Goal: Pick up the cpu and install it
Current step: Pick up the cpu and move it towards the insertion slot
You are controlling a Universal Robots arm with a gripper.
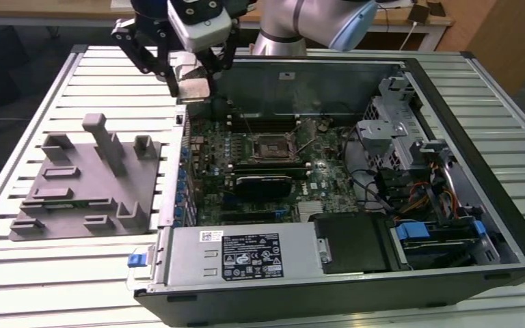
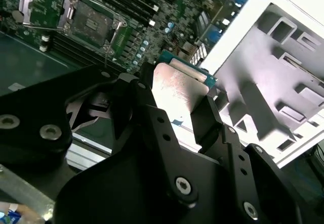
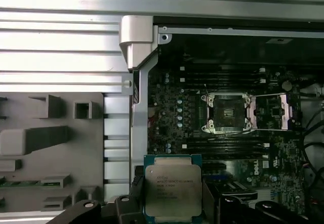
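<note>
My gripper (image 1: 192, 80) hangs above the far left corner of the open computer case (image 1: 481, 137) in the exterior view, shut on the cpu (image 1: 194, 87). The cpu (image 3: 172, 187) is a small square chip with a silvery metal top and a green rim, and black fingers (image 3: 208, 193) clamp two of its opposite edges. In the second wrist view the cpu (image 2: 178, 90) sits tilted between the fingers (image 2: 132, 100). The socket (image 1: 272, 145) on the motherboard lies open, with its metal bracket (image 3: 276, 114) swung aside and the socket (image 3: 226, 114) empty.
A grey tray (image 1: 89, 181) with upright posts and slots lies on the slatted table (image 1: 25, 273), left of the case in the exterior view. Inside the case are a black finned block (image 1: 264, 184), a power supply (image 1: 240, 256), a drive cage (image 1: 399, 130) and cables (image 1: 409, 198).
</note>
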